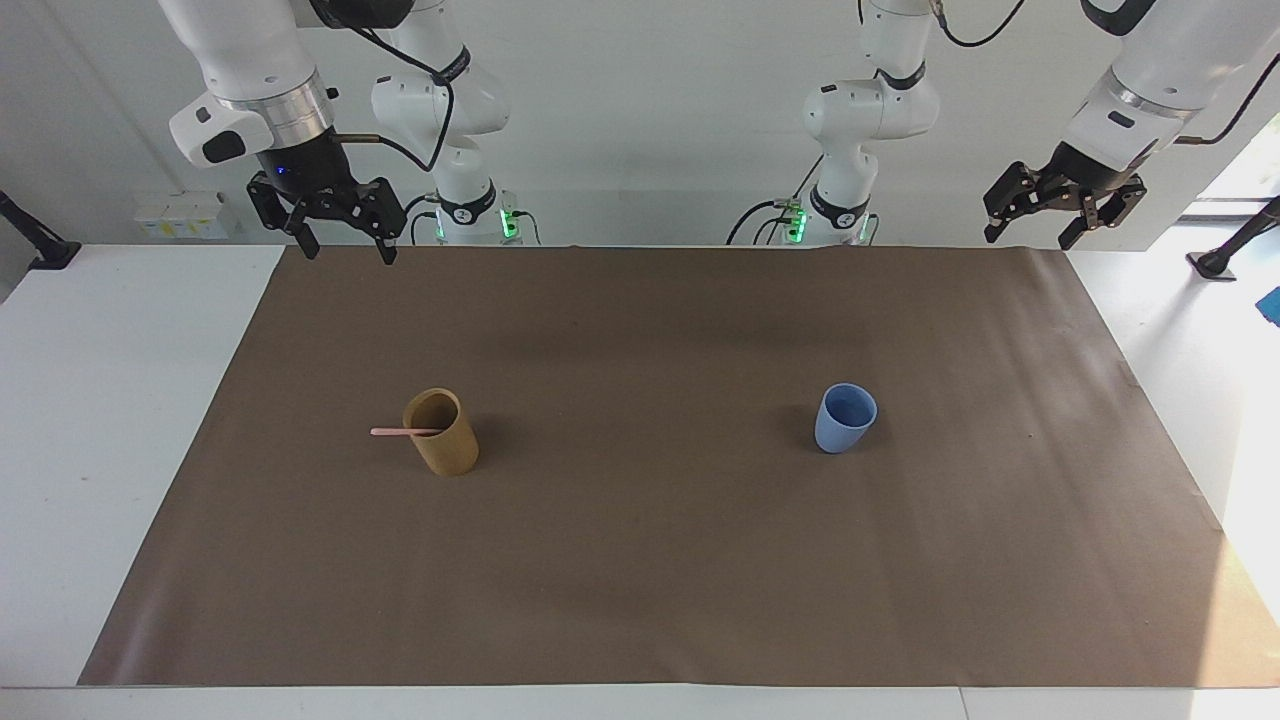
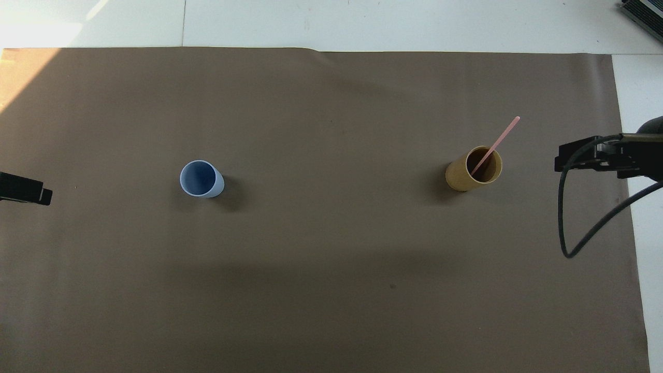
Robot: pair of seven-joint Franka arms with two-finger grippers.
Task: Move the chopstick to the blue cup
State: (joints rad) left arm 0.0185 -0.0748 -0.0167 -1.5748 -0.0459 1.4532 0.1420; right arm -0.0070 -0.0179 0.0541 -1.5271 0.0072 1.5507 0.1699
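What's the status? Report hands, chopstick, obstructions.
Left hand and right hand open, raised, waiting. Chopstick leaning in tan cup. Blue cup empty, path unobstructed.

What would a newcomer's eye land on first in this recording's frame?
Two cups stand apart on the brown mat: a tan cup toward the right arm's end and the blue cup toward the left arm's end. The pink chopstick leans in the tan cup, its tip sticking out past the rim. Both arms wait raised, the right end effector and left end effector open and empty.
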